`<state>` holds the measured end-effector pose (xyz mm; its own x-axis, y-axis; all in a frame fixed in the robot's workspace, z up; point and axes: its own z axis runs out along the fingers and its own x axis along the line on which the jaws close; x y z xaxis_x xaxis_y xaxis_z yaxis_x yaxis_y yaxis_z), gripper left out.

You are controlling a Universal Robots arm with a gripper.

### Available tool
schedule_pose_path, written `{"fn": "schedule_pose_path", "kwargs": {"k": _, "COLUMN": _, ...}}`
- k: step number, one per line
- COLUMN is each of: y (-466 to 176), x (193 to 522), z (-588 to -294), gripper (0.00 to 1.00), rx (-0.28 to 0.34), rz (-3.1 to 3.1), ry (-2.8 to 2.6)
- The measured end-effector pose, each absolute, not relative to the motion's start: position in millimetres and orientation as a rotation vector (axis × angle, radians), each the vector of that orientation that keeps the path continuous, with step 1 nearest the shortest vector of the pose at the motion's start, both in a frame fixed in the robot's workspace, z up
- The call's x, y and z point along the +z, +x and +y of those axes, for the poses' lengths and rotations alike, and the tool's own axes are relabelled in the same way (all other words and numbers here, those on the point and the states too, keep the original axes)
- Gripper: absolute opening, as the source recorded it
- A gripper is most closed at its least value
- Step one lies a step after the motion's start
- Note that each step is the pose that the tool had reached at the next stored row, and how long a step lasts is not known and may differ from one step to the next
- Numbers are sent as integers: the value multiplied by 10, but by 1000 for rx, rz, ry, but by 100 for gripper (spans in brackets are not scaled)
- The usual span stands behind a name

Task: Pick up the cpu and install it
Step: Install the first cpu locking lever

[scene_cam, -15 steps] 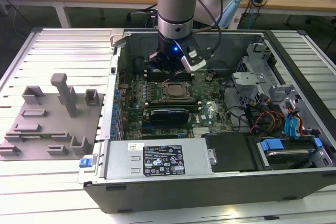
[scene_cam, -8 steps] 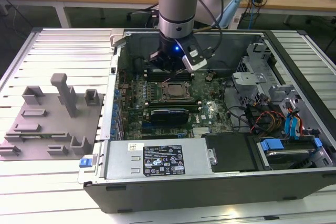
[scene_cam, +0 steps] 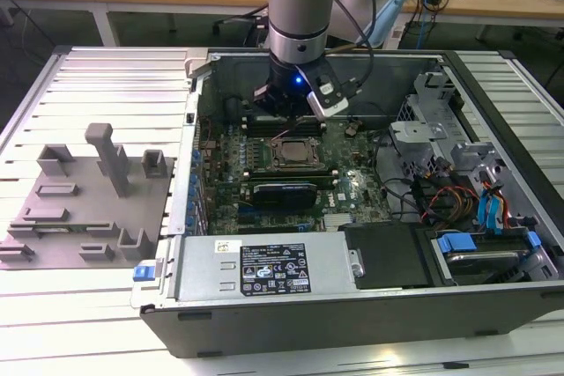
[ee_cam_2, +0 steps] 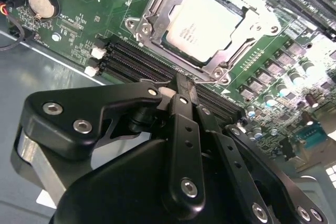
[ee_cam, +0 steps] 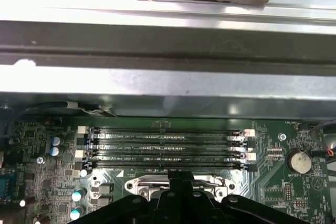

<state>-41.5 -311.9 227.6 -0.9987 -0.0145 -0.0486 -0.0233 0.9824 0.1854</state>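
Note:
The cpu (ee_cam_2: pixel 205 27), a pale silvery square chip, lies flat inside the metal-rimmed socket frame (ee_cam_2: pixel 157 3) on the green motherboard (ee_cam_2: pixel 94 9). In the exterior view the cpu (scene_cam: pixel 293 153) sits mid-board inside the open computer case. My gripper (ee_cam_2: pixel 181 85) hovers just beside the socket, over the black memory slots (ee_cam_2: pixel 131 59), with its black fingers closed at the socket's thin wire lever. In the exterior view my gripper (scene_cam: pixel 286 116) hangs just behind the socket. In the first wrist view the gripper (ee_cam: pixel 173 179) is in front of the socket rim (ee_cam: pixel 139 184).
Case walls (ee_cam: pixel 168 85) ring the board. A power supply with a black label (scene_cam: pixel 264 266) lies at the near side, and a drive cage with cables (scene_cam: pixel 467 191) is at the exterior view's right. A grey fixture plate with blocks (scene_cam: pixel 88 204) sits at its left. A coin battery (ee_cam_2: pixel 42 3) is on the board.

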Motion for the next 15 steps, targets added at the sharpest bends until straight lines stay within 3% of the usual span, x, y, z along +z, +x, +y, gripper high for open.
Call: {"fn": "schedule_pose_path", "kwargs": {"k": 15, "y": -413, "x": 2173, "z": -3082, "gripper": 11, "rx": 294, "rz": 3074, "ry": -30}}
